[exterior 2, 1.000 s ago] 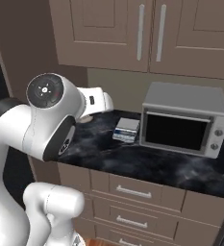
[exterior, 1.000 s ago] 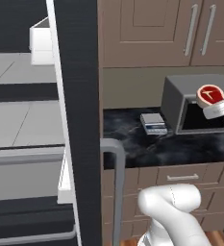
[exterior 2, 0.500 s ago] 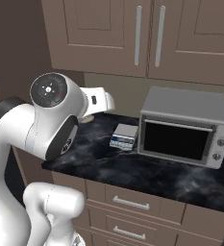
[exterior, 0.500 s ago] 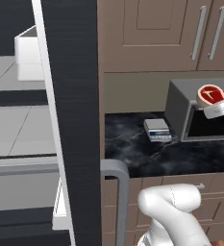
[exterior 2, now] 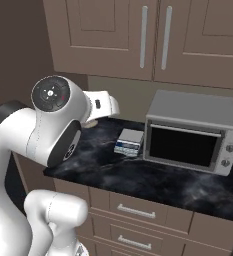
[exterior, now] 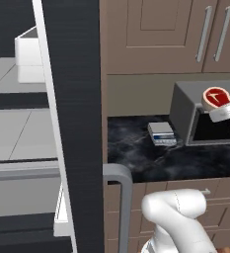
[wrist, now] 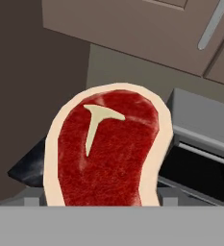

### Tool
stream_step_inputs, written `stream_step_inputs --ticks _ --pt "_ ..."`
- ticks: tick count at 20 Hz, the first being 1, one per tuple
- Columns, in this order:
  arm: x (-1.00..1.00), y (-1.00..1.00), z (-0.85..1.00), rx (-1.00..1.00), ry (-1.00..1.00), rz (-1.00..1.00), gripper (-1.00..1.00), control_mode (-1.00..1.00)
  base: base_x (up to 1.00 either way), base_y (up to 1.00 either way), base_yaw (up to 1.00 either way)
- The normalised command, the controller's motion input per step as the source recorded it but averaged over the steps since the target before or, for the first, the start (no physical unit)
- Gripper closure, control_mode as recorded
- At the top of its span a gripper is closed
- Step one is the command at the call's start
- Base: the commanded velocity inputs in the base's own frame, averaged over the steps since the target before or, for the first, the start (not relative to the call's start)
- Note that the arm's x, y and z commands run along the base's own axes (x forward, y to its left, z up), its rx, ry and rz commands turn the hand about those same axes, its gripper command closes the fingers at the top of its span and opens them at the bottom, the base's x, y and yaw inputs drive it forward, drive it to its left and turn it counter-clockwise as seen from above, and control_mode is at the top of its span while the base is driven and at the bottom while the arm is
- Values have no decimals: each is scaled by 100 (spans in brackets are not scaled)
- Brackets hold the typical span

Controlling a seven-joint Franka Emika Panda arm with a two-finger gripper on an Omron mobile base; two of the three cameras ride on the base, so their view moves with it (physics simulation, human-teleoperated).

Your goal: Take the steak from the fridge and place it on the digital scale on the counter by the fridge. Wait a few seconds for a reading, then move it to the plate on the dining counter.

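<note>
Brown panelled wall cabinets (exterior 2: 138, 35) with silver bar handles hang over a beige back wall, above the black marbled stone desk (exterior 2: 153, 185) and its brown drawers. At the left of the left base view stands the tall fridge (exterior: 74, 108), its dark grey-black door swung open edge-on toward the camera, with the grey curved bar handle (exterior: 120, 192) low beside it, light grey shelves (exterior: 18, 133) inside and a white bin (exterior: 28, 54) up on the door side. The open door rises between the fridge interior and the desk. On the desk, against the wall, sits a big grey boxy oven (exterior 2: 190, 132) with a dark glass front and 2 knobs at its right. Just beside the oven's left wall lies the small flat rectangular digital scale (exterior 2: 129, 141), silver-grey plate on top, bluish strip on its front; nothing lies on it. The small round red steak (exterior: 216, 97), with a pale fat rim and white T-shaped bone mark, is held up in the air in front of the oven's upper part, well above the desk and to the right of the scale. In the hand view it stands upright, close before the camera. The claw (exterior: 224, 109) is pinching the steak from below, though its fingertips are hidden.
</note>
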Motion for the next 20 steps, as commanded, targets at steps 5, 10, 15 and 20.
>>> stream_step_inputs --ticks 5,10,15,20 --pt "0 0 0 0 0 0 100 100 0 0 0" --pt "0 0 -1 0 1 0 100 -100 0 0 0" --pt "29 28 -37 -12 30 0 100 -100 0 0 0" --pt "81 17 -27 -13 45 0 100 -100 0 0 0"
